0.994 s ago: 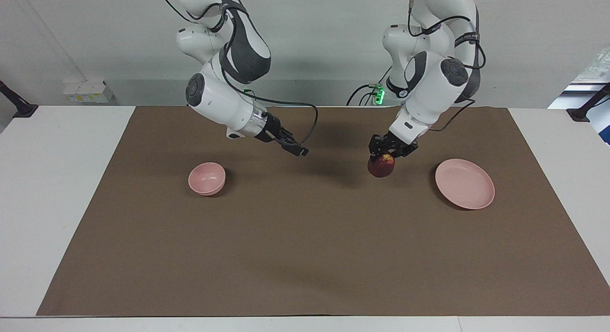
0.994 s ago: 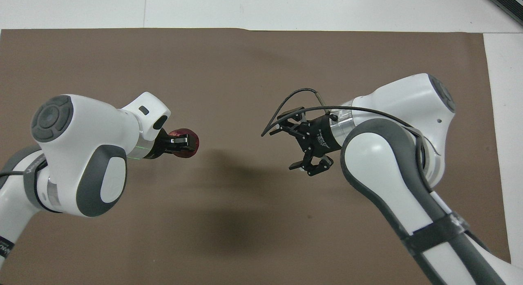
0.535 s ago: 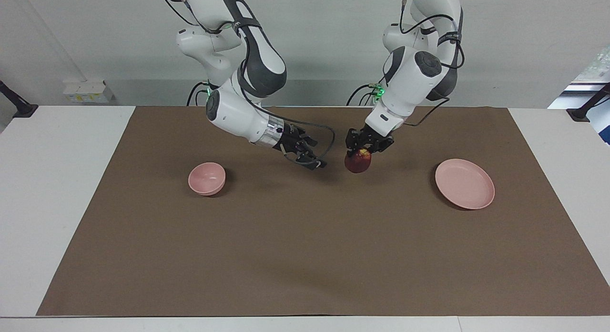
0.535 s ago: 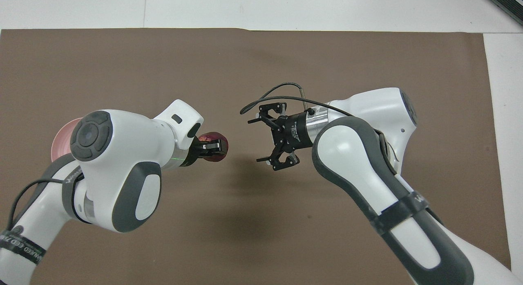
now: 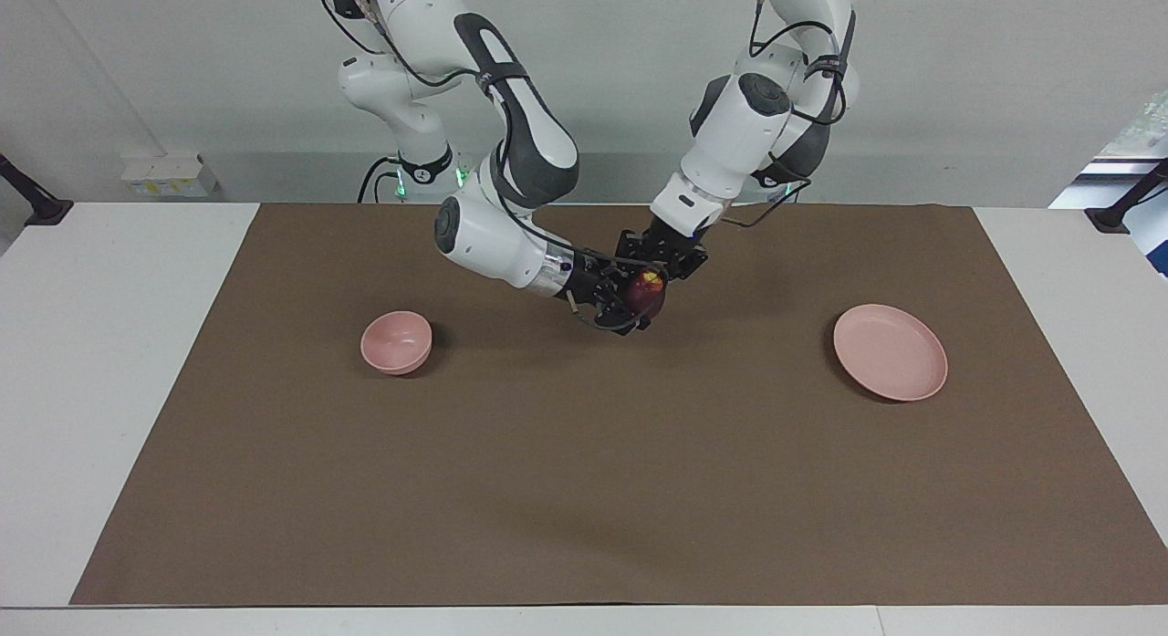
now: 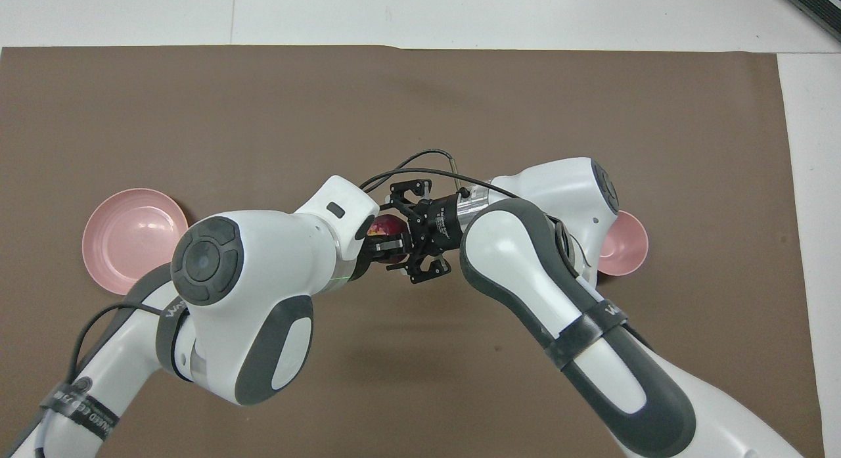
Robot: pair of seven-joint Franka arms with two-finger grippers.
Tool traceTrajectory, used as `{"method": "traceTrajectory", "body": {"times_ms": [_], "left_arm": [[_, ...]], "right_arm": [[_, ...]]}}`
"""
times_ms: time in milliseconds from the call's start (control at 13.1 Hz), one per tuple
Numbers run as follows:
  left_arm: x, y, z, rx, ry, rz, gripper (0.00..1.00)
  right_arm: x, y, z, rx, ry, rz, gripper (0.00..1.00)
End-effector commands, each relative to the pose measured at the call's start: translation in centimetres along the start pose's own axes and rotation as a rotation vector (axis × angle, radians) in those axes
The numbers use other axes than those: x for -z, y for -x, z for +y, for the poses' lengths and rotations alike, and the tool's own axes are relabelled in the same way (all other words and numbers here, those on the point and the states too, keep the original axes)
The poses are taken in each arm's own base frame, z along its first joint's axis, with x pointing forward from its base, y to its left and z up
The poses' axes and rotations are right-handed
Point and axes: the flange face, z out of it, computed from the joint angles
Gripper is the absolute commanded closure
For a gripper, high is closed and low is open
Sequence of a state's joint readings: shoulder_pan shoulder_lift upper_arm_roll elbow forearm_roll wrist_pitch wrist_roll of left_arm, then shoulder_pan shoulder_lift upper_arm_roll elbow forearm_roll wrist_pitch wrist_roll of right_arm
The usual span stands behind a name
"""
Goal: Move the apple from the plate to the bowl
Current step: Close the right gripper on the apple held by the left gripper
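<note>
1. Both arms have closed in since a second ago; your left gripper (image 5: 659, 273) carried the apple (image 5: 644, 295) from beside the plate (image 5: 891, 352) to mid-table, still clamped on it.
2. Right gripper (image 5: 622, 300) now sits around the apple, fingers spread, apparently not yet closed.
3. Apple hangs in the air between both grippers; it's round, no long axis; bowl (image 5: 396, 341) lies toward the right arm's end.
4. Overhead view hides part of the bowl (image 6: 625, 243) under the right arm; facing view shows it whole.
</note>
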State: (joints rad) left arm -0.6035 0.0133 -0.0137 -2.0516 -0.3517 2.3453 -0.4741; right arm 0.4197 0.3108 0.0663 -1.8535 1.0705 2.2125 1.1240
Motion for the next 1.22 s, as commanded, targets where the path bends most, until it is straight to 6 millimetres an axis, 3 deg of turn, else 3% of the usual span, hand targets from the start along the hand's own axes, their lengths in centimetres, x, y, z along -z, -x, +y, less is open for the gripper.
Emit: {"method": "traceTrajectory", "body": {"times_ms": [0, 76, 153, 306, 459, 535, 764, 1070, 1146], "left_arm": [[0.3, 0.3, 1.0, 0.021, 0.023, 0.005, 1.00], [0.3, 0.3, 1.0, 0.021, 0.023, 0.005, 0.97], [0.4, 0.2, 1.0, 0.020, 0.022, 0.002, 0.78], [0.8, -0.2, 1.4, 0.023, 0.027, 0.006, 0.60], [1.1, -1.1, 1.4, 0.029, 0.025, 0.017, 0.13], [1.5, -1.7, 1.3, 0.028, 0.023, 0.028, 0.00], [2.1, -2.2, 0.5, 0.023, 0.006, 0.024, 0.00], [3.1, -3.9, -3.0, -0.014, -0.111, 0.018, 0.00], [3.1, -4.1, -3.9, -0.045, -0.149, 0.004, 0.00]], "right_arm": [[0.0, 0.1, -0.5, 0.020, -0.018, -0.020, 0.30], [0.1, 0.1, -0.5, 0.020, -0.021, -0.020, 0.38], [0.0, 0.2, -0.5, 0.025, -0.012, -0.026, 0.41], [0.1, 0.1, -0.4, 0.046, -0.007, -0.029, 0.45], [0.1, 0.2, -0.4, 0.050, -0.003, -0.030, 0.47], [0.2, 0.1, -0.4, 0.057, -0.002, -0.031, 0.47], [1.4, -0.1, -0.3, 0.113, 0.038, -0.034, 0.48], [6.4, 0.6, -0.5, 0.241, 0.109, 0.082, 0.62], [7.4, 0.6, -0.7, 0.267, 0.136, 0.110, 0.71]]}}
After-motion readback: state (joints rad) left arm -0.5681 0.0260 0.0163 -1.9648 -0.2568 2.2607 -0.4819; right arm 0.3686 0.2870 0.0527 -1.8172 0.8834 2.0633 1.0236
